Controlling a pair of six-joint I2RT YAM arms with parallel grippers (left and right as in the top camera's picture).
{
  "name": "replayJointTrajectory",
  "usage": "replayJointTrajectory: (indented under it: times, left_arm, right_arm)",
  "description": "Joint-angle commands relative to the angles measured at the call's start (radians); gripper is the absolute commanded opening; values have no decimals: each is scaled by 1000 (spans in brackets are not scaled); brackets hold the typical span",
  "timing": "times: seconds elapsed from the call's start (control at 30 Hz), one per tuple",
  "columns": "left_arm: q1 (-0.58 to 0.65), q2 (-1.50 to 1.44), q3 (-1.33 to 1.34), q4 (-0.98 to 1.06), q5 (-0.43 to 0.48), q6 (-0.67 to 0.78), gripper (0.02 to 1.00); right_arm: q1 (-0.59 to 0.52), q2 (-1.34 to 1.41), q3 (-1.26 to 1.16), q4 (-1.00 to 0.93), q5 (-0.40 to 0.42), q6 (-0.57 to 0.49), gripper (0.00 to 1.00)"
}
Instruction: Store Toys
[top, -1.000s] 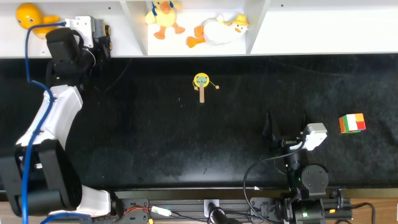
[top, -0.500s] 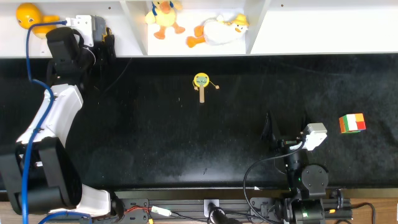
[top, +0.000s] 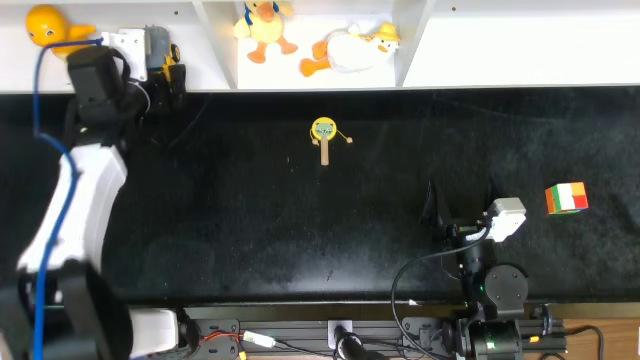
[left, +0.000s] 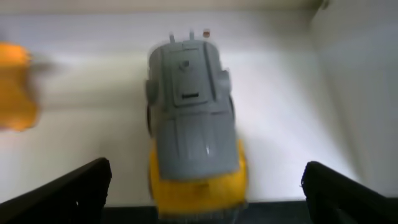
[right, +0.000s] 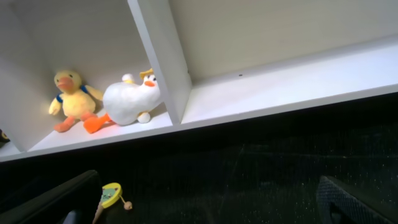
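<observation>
Toy truck (left: 191, 118) on the shelf (left: 280, 93).
Left end effector (left: 205, 174) straddles it, fingers apart, likely letting go; right end effector (right: 208, 186) parked, fingers apart.

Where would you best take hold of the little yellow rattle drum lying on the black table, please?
Probably the wooden handle, from straight above: the rattle drum lies flat, and its slim handle is narrower than the round head.

The truck (left: 193, 118) sits in the left compartment (top: 30, 75) (plush ducks (top: 265, 28) in the middle one).
</observation>
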Motion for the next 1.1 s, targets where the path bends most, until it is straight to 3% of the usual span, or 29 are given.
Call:
replayJointTrajectory:
  times: [0.03, 0.43, 1.1]
  left_arm:
    - [-3, -156, 27, -110, -33, 2, 998]
    - [-3, -442, 24, -692, -47, 22, 998]
    - [-3, -469, 24, -825, -54, 20, 996]
  right_arm:
    - [4, -7, -13, 5, 7, 4, 993]
    - [4, -7, -13, 5, 7, 5, 993]
    - [4, -7, -13, 5, 7, 4, 993]
